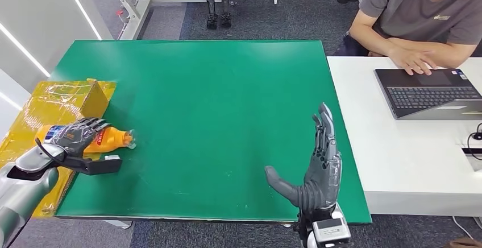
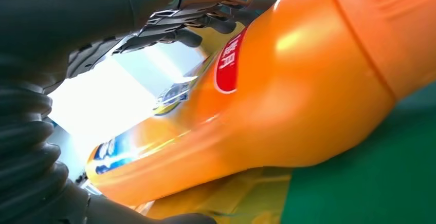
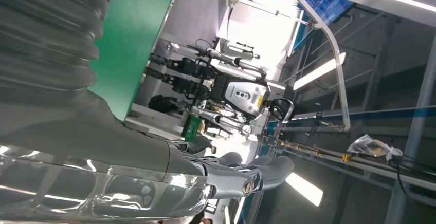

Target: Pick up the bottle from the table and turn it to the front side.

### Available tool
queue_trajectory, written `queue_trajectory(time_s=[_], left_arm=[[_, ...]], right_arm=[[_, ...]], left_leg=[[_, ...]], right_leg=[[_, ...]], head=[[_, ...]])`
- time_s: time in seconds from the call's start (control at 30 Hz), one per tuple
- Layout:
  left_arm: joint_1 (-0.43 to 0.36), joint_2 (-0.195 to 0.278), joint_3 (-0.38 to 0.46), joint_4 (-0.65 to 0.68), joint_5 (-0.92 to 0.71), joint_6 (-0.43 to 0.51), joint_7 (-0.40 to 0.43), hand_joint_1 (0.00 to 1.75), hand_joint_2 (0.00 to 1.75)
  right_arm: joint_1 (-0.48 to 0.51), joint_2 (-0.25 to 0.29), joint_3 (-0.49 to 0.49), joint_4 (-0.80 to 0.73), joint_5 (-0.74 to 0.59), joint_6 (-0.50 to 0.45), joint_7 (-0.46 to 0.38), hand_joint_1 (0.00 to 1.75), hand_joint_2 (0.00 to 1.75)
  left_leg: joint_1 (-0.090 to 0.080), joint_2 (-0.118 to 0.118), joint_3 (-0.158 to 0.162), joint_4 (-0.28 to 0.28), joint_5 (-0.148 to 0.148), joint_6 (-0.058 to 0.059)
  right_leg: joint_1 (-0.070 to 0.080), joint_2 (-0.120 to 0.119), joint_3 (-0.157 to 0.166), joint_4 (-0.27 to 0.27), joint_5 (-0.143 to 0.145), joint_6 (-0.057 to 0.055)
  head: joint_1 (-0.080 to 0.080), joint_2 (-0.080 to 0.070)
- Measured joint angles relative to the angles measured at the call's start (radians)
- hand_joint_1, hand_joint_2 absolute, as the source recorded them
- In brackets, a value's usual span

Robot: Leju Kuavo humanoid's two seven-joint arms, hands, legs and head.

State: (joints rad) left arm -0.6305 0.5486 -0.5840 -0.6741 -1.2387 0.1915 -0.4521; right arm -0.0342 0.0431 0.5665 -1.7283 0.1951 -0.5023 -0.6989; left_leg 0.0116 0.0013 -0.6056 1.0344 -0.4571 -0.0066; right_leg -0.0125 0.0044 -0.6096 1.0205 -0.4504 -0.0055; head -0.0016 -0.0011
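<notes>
— The green worktop was your surface; where was the bottle?

— At its left edge, lying sideways, your left hand open over its label. Smooth, probably slippery plastic: you'd do best gripping mid-body. Your right hand stood spread, holding nothing.

In the head view, the green-topped desk fills the middle. At its lower left edge, the orange plastic bottle lies on its side under the left robot hand, beside the yellow taped cardboard box. The right robot hand stands lower right. The white desk at right carries a dark laptop.
</notes>
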Motion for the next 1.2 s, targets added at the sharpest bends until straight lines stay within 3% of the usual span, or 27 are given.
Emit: queue_trajectory(time_s=[0.43,0.7,0.9,1.07,1.2], left_arm=[[0.095,0.066,0.048,-0.179,0.026,0.034,0.037,0.00,1.75],[0.198,0.036,0.173,-0.365,0.059,0.230,0.021,0.00,1.75],[0.239,-0.061,0.283,-0.564,0.334,0.356,-0.123,0.00,1.75],[0.233,-0.170,0.319,-0.657,0.510,0.352,-0.173,0.00,1.75],[0.224,-0.292,0.335,-0.701,0.832,0.302,-0.235,0.00,1.75]], right_arm=[[0.010,0.000,-0.012,-0.001,0.014,0.027,0.000,0.00,1.75],[0.014,0.000,-0.015,-0.001,0.013,0.049,0.000,0.00,1.75],[0.012,0.002,-0.015,0.000,-0.002,0.061,0.000,0.00,1.75],[0.006,0.008,-0.015,0.009,-0.009,0.072,0.001,0.00,1.75],[0.003,0.015,-0.014,0.016,-0.013,0.076,0.008,0.00,1.75]], left_leg=[[0.000,0.000,0.000,0.000,0.000,0.000],[0.000,0.000,0.000,0.000,0.000,0.000],[-0.001,-0.001,0.000,0.000,0.000,0.000],[-0.001,-0.001,0.000,0.001,0.000,0.000],[-0.001,-0.003,0.001,0.001,0.000,0.000]], right_leg=[[0.000,0.000,0.000,0.000,0.000,0.000],[0.000,0.000,0.000,-0.001,0.000,0.000],[0.000,-0.001,0.000,-0.001,0.000,0.000],[-0.001,-0.001,0.001,-0.001,0.000,0.000],[-0.001,-0.003,0.002,-0.001,0.000,0.000]], head=[[0.000,0.000],[0.000,0.000],[0.000,0.000],[0.000,0.000],[0.000,0.000]])
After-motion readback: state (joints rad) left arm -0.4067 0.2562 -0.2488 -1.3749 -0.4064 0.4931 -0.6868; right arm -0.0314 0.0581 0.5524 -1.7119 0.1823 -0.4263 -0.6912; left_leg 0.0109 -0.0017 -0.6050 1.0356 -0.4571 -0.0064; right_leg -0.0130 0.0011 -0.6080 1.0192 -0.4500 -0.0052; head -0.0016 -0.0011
